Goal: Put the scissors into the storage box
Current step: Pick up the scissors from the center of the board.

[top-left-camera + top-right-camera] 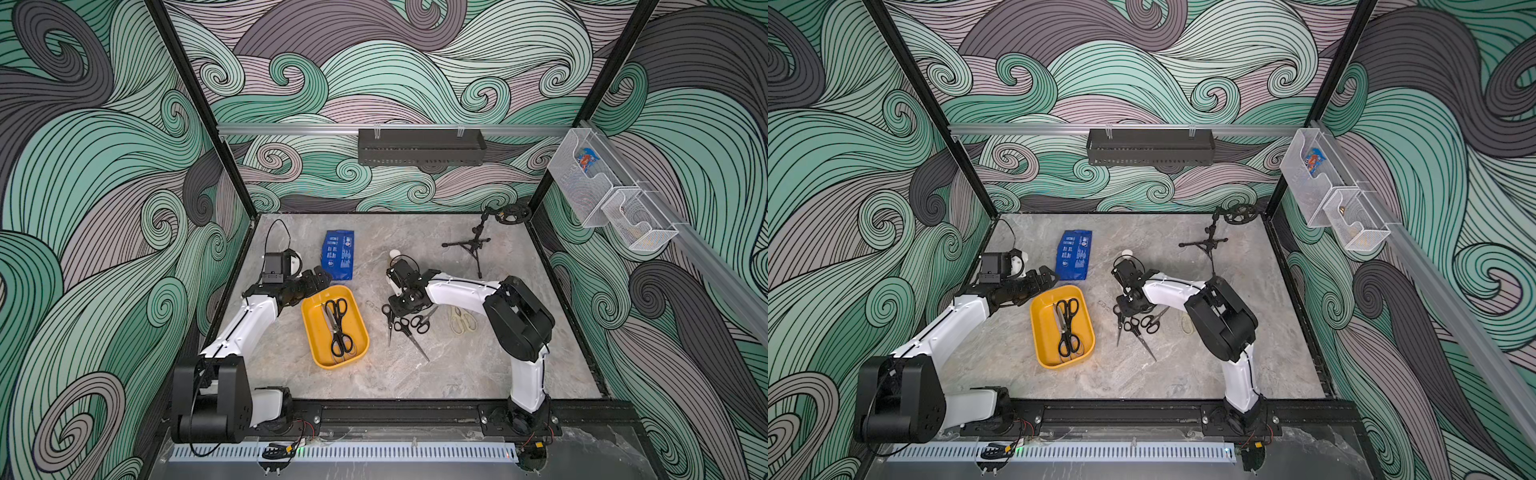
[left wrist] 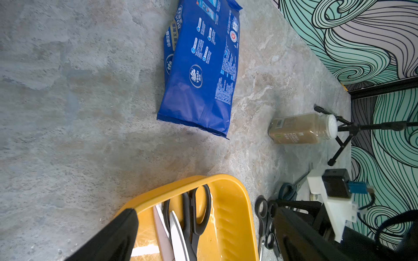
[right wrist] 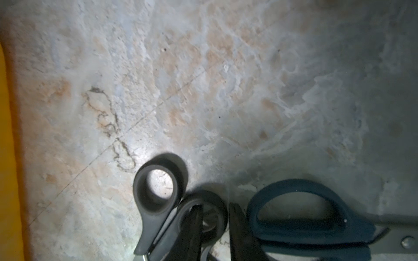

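The yellow storage box (image 1: 309,328) (image 1: 1038,328) lies left of the table's middle. Large black-handled scissors (image 1: 338,328) (image 2: 199,210) lie in it. My left gripper (image 1: 320,278) (image 2: 203,208) hovers open over the box's far left corner, holding nothing. To the right of the box lies a cluster of small black-handled scissors (image 1: 405,328) (image 1: 1133,326). My right gripper (image 1: 394,306) (image 3: 214,217) is down on them, one finger inside a black handle ring (image 3: 217,203) and the other outside it, still open around that ring's wall. A blue-handled pair (image 3: 305,214) lies right beside it. Cream shears (image 1: 461,320) lie further right.
A blue wipes pack (image 1: 338,253) lies behind the box. A spice bottle (image 2: 298,128) stands behind my right wrist, and a black mini tripod (image 1: 471,245) stands at the back right. A black perforated bin (image 1: 419,147) and white mesh baskets (image 1: 602,187) hang on the walls.
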Action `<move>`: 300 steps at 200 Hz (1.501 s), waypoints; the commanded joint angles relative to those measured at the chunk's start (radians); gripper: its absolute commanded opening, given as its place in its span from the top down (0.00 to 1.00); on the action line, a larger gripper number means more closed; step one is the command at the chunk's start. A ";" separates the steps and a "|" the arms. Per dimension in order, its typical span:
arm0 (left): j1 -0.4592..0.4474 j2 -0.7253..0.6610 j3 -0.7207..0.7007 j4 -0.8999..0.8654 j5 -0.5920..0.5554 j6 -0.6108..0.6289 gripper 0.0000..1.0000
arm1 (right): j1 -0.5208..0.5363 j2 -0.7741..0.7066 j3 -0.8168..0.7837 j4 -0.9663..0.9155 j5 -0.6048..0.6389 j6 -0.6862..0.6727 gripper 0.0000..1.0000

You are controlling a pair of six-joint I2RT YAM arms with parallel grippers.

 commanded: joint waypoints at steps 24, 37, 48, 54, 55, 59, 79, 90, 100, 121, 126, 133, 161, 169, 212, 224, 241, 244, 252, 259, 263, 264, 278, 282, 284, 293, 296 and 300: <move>-0.005 -0.007 0.039 -0.028 -0.015 0.020 0.02 | 0.025 0.105 0.009 -0.066 0.089 0.011 0.75; -0.005 -0.008 0.038 -0.029 -0.019 0.022 0.02 | 0.031 0.118 0.010 -0.067 0.092 0.015 0.76; -0.006 -0.010 0.036 -0.032 -0.022 0.024 0.02 | 0.037 0.130 0.017 -0.074 0.097 0.020 0.76; -0.006 -0.011 0.036 -0.032 -0.023 0.024 0.02 | 0.038 0.138 0.022 -0.078 0.096 0.020 0.77; -0.006 -0.012 0.036 -0.031 -0.023 0.024 0.02 | 0.039 0.139 0.022 -0.078 0.097 0.020 0.77; -0.006 -0.013 0.037 -0.032 -0.023 0.023 0.02 | 0.039 0.142 0.024 -0.079 0.094 0.020 0.78; -0.006 -0.014 0.036 -0.032 -0.028 0.025 0.02 | 0.042 0.158 0.032 -0.080 0.089 0.022 0.83; -0.005 -0.013 0.036 -0.032 -0.027 0.026 0.02 | 0.042 0.162 0.034 -0.080 0.087 0.025 0.84; -0.005 -0.013 0.036 -0.031 -0.029 0.026 0.02 | 0.042 0.167 0.040 -0.080 0.082 0.026 0.86; -0.006 -0.014 0.034 -0.031 -0.029 0.025 0.02 | 0.041 0.175 0.054 -0.080 0.063 0.030 0.92; -0.005 -0.013 0.034 -0.031 -0.029 0.025 0.02 | 0.041 0.179 0.059 -0.080 0.056 0.032 0.94; -0.005 -0.014 0.032 -0.031 -0.029 0.024 0.02 | 0.040 0.182 0.067 -0.080 0.046 0.034 0.98; -0.005 -0.014 0.026 -0.027 -0.030 0.025 0.01 | 0.031 0.190 0.109 -0.079 -0.004 0.049 1.00; -0.005 -0.012 0.026 -0.028 -0.031 0.025 0.01 | 0.026 0.184 0.124 -0.079 -0.014 0.050 1.00; -0.002 -0.016 0.024 -0.023 -0.066 -0.013 0.01 | -0.017 0.090 0.190 -0.080 -0.034 0.030 1.00; 0.000 -0.020 0.023 -0.020 -0.073 -0.023 0.01 | -0.025 0.057 0.205 -0.080 -0.034 0.019 1.00; 0.003 -0.027 0.018 -0.013 -0.089 -0.038 0.01 | -0.027 0.013 0.224 -0.080 -0.027 0.008 1.00; 0.003 -0.029 0.018 -0.011 -0.093 -0.041 0.01 | -0.027 0.007 0.227 -0.080 -0.026 0.007 1.00; 0.006 -0.034 0.015 -0.008 -0.102 -0.049 0.01 | -0.027 -0.009 0.237 -0.080 -0.027 0.008 1.00; 0.010 -0.038 0.014 -0.005 -0.112 -0.055 0.01 | -0.027 -0.021 0.245 -0.080 -0.028 0.008 1.00; 0.011 -0.041 0.010 -0.004 -0.118 -0.060 0.01 | -0.027 -0.026 0.250 -0.080 -0.030 0.008 1.00; 0.012 -0.042 0.009 -0.004 -0.118 -0.062 0.02 | -0.027 -0.028 0.251 -0.080 -0.030 0.008 1.00; 0.026 -0.052 -0.004 0.005 -0.130 -0.077 0.02 | -0.026 -0.045 0.268 -0.080 -0.037 0.014 1.00; 0.031 -0.054 -0.009 0.010 -0.131 -0.081 0.01 | -0.025 -0.050 0.275 -0.081 -0.040 0.017 1.00; 0.033 -0.055 -0.012 0.012 -0.130 -0.084 0.01 | -0.025 -0.051 0.278 -0.080 -0.042 0.016 1.00; 0.050 -0.063 -0.024 0.019 -0.129 -0.096 0.01 | -0.020 -0.056 0.293 -0.080 -0.044 0.019 1.00; 0.056 -0.064 -0.028 0.022 -0.127 -0.100 0.01 | -0.017 -0.058 0.299 -0.080 -0.043 0.018 1.00; 0.064 -0.068 -0.036 0.024 -0.124 -0.105 0.01 | -0.013 -0.058 0.306 -0.079 -0.042 0.017 1.00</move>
